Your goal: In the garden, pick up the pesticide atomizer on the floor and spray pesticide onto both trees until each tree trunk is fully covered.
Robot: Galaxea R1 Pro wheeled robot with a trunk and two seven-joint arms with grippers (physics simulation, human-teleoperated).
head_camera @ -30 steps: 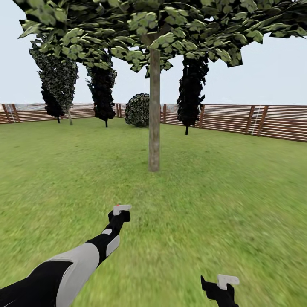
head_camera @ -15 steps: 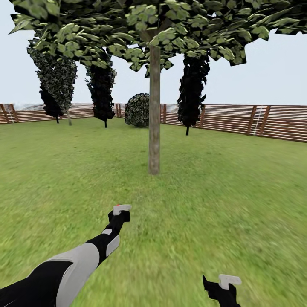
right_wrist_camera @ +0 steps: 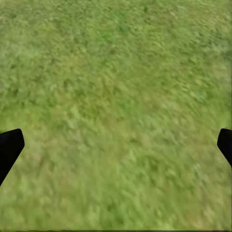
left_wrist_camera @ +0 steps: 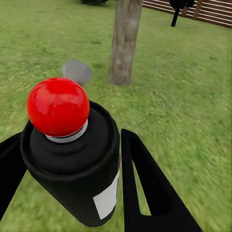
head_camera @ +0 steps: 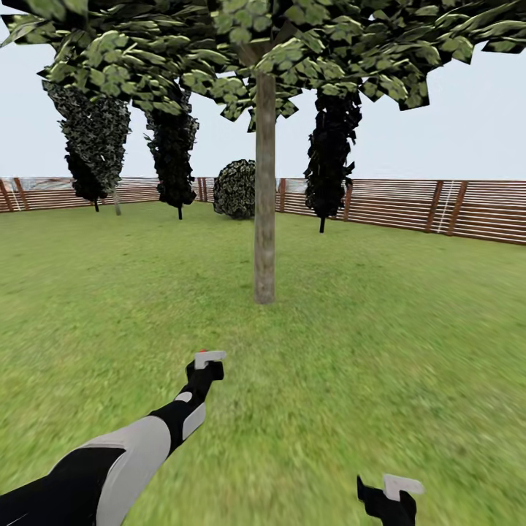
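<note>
The pesticide atomizer (left_wrist_camera: 72,154), black with a red ball top, is clamped between the jaws of the left gripper (head_camera: 207,363). The right gripper (head_camera: 391,497) is held with jaws spread wide over bare grass (right_wrist_camera: 116,96). At twelve o'clock from the atomizer, well apart, the tree trunk (head_camera: 264,190) is seen upright on the lawn, under its leafy canopy (head_camera: 241,44).

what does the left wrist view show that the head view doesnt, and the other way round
Left wrist view alone: the pesticide atomizer close up, black body, red ball top, white label, between the left gripper's black fingers.

Head view alone: the leafy canopy, most of the dark columnar trees and round bush, sky, and the right gripper low over grass.

Both: the tree trunk, the lawn and the slat fence.
</note>
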